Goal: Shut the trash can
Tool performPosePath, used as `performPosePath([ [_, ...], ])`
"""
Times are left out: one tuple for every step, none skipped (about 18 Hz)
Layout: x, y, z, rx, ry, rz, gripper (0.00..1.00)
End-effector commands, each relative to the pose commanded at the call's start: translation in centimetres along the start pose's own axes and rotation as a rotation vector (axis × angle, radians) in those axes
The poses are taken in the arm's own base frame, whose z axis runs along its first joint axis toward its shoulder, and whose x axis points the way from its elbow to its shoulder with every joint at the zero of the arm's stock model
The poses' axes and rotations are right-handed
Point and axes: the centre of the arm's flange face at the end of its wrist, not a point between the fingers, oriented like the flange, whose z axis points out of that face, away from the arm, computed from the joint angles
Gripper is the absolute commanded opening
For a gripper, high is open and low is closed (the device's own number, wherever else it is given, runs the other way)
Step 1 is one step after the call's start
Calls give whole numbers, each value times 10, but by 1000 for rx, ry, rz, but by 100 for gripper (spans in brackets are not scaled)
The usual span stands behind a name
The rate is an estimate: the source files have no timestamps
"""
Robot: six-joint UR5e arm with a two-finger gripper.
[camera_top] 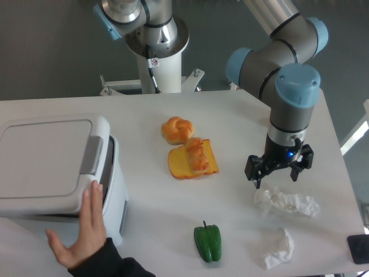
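Observation:
The white trash can (117, 193) stands at the table's left edge. Its flat lid (46, 157) with the grey latch (92, 156) is tilted up, leaving a dark gap along the front. A person's hand (81, 231) rests against the can's front, just under the lid. My gripper (277, 172) hangs far to the right, pointing down well above the table near a crumpled tissue (286, 202). It is open, and nothing shows between its fingers.
A bun (177, 129) and a slice of toast with topping (192, 160) lie mid-table. A green pepper (207, 242) sits near the front edge, with a second tissue (277, 249) to its right. A dark object (358, 248) is at the right edge.

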Motion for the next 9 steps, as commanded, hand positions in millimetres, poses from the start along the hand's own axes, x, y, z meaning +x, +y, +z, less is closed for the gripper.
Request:
performPosePath([
  [0, 0, 1, -5, -6, 0, 100],
  [4, -1, 5, -10, -5, 5, 100],
  [5, -1, 5, -10, -5, 7, 100],
  [5, -1, 5, -10, -5, 7, 100],
  [5, 0, 5, -12, -4, 5, 100],
  [5, 0, 5, -12, -4, 7, 100],
  [5, 0, 6, -13, -3, 5, 100],
  [5, 0, 6, -13, -3, 5, 100],
  [5, 0, 6, -13, -3, 5, 100],
])
